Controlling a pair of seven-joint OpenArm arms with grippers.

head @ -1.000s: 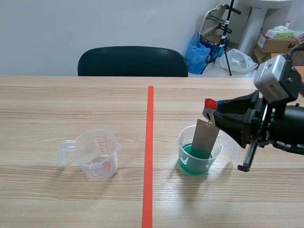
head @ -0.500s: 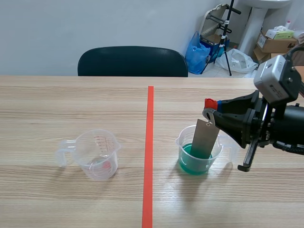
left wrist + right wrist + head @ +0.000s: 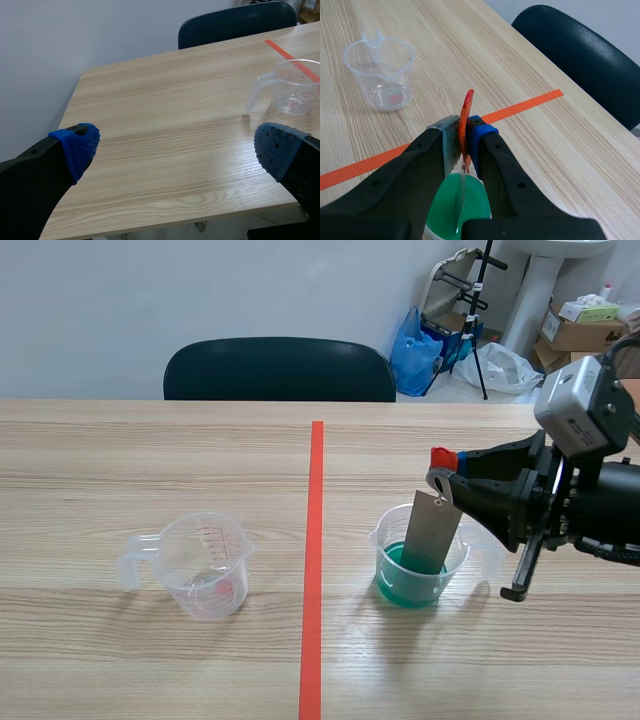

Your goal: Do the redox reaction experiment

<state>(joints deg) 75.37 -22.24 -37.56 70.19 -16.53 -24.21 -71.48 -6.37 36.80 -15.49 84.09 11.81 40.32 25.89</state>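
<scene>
Scene view, midway: pinches clip [image 3: 440, 456] in right gripper [image 3: 448, 476], dips plate [image 3: 432, 532] in green beaker [image 3: 392, 586], with left gripper [image 3: 176, 147] agape, clear beaker [image 3: 205, 565] untouched.

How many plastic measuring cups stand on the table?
2. A clear cup left of the red tape line; a cup of green liquid right of it, below the clip in the right claw.

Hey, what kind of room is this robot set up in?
Probably an office or storeroom used as a makeshift lab: a wooden table with a chair behind it, cardboard boxes and a blue bag in the corner, and a cup of green liquid on the table.
</scene>
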